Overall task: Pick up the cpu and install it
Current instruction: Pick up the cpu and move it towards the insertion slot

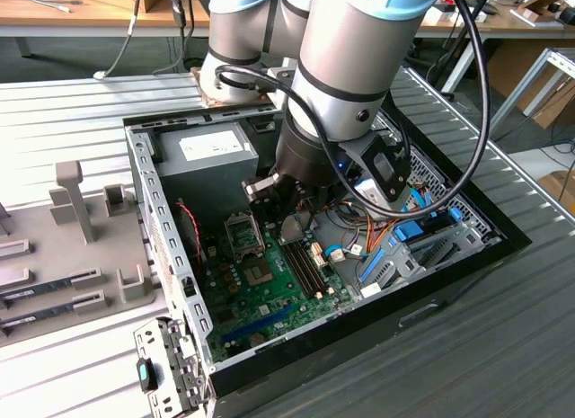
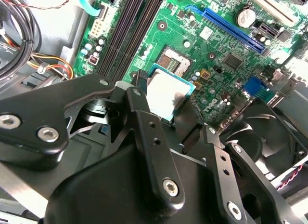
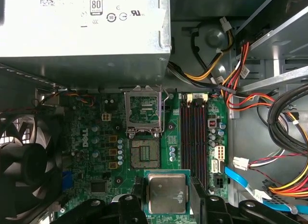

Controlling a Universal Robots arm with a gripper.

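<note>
Your black claw [image 3: 167,201] gripped the small flat square silver-topped cpu [image 3: 167,188] above the green circuit board [image 3: 96,137], near its open socket [image 3: 144,154]

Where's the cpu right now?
In the first wrist view the cpu is held by the gripper over the green motherboard, close to the open socket and the memory slots.
</note>
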